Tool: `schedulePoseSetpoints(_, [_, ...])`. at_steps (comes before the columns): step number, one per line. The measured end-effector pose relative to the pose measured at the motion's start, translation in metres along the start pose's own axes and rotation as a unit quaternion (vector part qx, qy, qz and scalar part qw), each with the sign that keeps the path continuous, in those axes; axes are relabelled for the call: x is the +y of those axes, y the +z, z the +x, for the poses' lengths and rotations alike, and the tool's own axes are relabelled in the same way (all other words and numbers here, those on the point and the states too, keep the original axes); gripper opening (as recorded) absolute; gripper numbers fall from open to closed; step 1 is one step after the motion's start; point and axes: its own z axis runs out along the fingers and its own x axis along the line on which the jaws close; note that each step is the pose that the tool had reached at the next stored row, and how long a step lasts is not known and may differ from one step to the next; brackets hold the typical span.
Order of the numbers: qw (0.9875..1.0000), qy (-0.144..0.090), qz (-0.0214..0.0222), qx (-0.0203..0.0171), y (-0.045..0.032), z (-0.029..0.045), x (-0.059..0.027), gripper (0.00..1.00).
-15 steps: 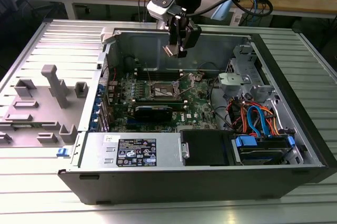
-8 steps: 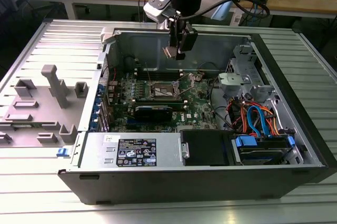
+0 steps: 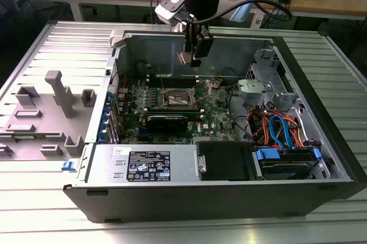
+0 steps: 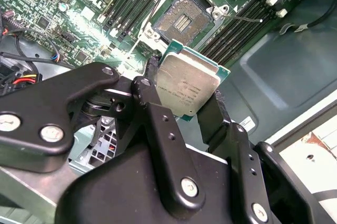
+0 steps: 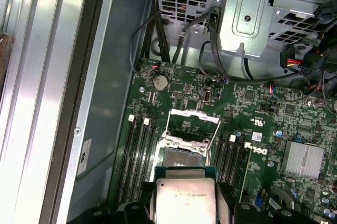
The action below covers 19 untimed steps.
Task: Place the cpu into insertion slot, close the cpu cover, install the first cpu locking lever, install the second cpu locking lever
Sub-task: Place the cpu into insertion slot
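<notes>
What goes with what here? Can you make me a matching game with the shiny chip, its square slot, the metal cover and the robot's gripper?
Things:
1. cpu
2. insertion slot
3. cpu cover
4. gripper

States:
A. swung open, off the slot
B. shut on the chip
C. empty, nothing sitting in it
D. held up in the air, not yet on the board

Pairs: 1-D, 2-C, 3-A, 4-B
</notes>
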Motion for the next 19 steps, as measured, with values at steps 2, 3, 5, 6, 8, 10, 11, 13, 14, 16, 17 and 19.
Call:
schedulePoseSetpoints(2, [1.0000,0.000,0.0000,0.0000,0.0000,0.0000,0.0000,0.54])
schedulePoseSetpoints(3, [1.0000,0.000,0.0000,0.0000,0.0000,0.0000,0.0000,0.54])
schedulePoseSetpoints(5, [1.0000,0.000,0.0000,0.0000,0.0000,0.0000,0.0000,0.54])
schedulePoseSetpoints(6, [1.0000,0.000,0.0000,0.0000,0.0000,0.0000,0.0000,0.54])
schedulePoseSetpoints(8, [1.0000,0.000,0.0000,-0.0001,0.0000,0.0000,0.0000,0.54])
schedulePoseSetpoints(10, [1.0000,0.000,-0.0002,-0.0001,0.0001,0.0000,0.0000,0.54])
schedulePoseSetpoints(11, [1.0000,0.000,-0.0024,-0.0006,0.0004,0.0000,-0.0001,0.54])
schedulePoseSetpoints(13, [0.9998,0.000,-0.0191,-0.0040,0.0015,0.0002,-0.0008,0.54])
schedulePoseSetpoints(14, [0.9997,0.000,-0.0249,-0.0052,0.0021,0.0003,-0.0012,0.54])
schedulePoseSetpoints(16, [0.9995,0.000,-0.0294,-0.0064,0.0026,0.0004,-0.0017,0.54])
schedulePoseSetpoints(17, [0.9995,0.000,-0.0299,-0.0065,0.0027,0.0004,-0.0019,0.54])
schedulePoseSetpoints(19, [0.9995,0.000,-0.0303,-0.0064,0.0050,0.0006,-0.0027,0.54])
